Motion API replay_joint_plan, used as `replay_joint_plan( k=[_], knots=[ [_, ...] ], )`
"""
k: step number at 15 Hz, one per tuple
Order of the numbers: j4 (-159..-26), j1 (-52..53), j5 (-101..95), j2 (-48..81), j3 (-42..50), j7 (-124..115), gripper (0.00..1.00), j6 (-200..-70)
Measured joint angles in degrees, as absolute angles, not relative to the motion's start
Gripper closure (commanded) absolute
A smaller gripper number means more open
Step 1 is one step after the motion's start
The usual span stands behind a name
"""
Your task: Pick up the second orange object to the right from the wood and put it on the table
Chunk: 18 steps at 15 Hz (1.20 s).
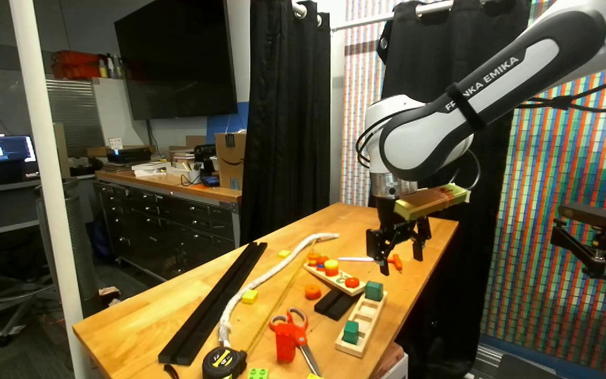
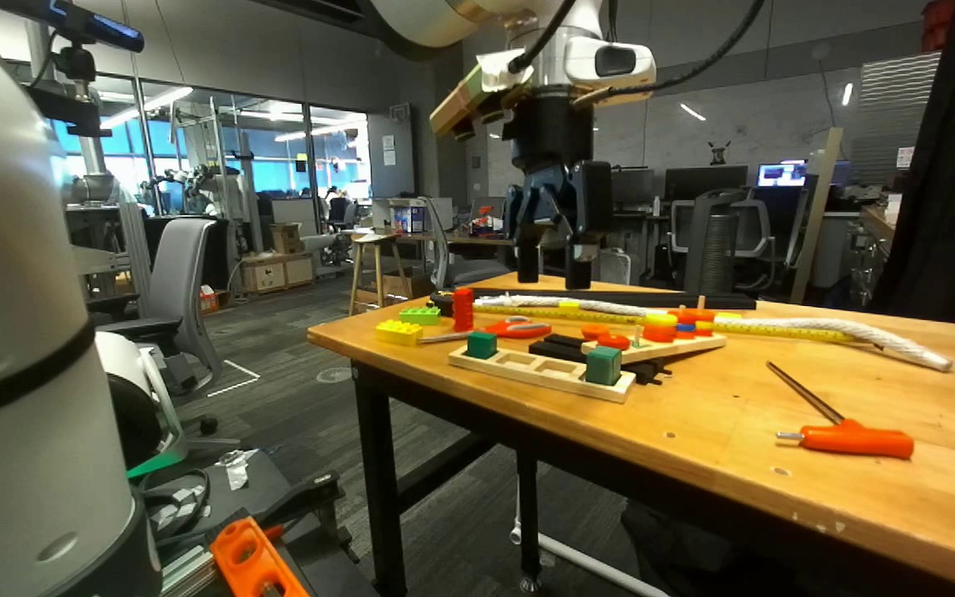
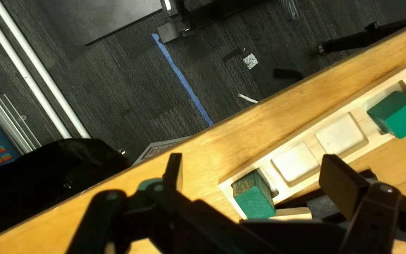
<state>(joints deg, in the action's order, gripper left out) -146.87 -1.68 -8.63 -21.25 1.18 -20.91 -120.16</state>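
Orange ring on the near end of a wooden pegboard in an exterior view, with a similar loose ring flat on the counter just beside; impossible to tell which of the orange pieces to count as the task's own. Closest to the camera, a black tape measure, yellow blade extended along the counter, near a green block cut by the frame's edge. Just behind, a red block upright beside orange-handled scissors. To one side, a long black rail and a white rope, both stretching away toward the far end. Farther in, a pale wooden tray with green blocks in its two end compartments, and a black strip between tray and loose ring. Deeper along the pegboard, a stack of yellow over orange. Above the counter in both exterior views, the claw, fingers well apart, the gap equally plain in the wrist view. Beyond, an orange-handled tool. In the background, a black curtain, a drawer cabinet and a dark wall screen.
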Motion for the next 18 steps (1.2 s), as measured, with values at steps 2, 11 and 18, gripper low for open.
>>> replay_joint_plan(
  k=[2, 11, 18],
  knots=[
    [-148.3, -2.0, -8.6, -25.2, 1.2, -18.7, 0.00, -119.3],
    [-151.7, -3.2, -8.7, -50.2, 4.9, 1.2, 0.00, -99.8],
    [-153.0, -3.2, -8.8, -54.5, 6.7, 5.0, 0.00, -97.9]
  ],
)
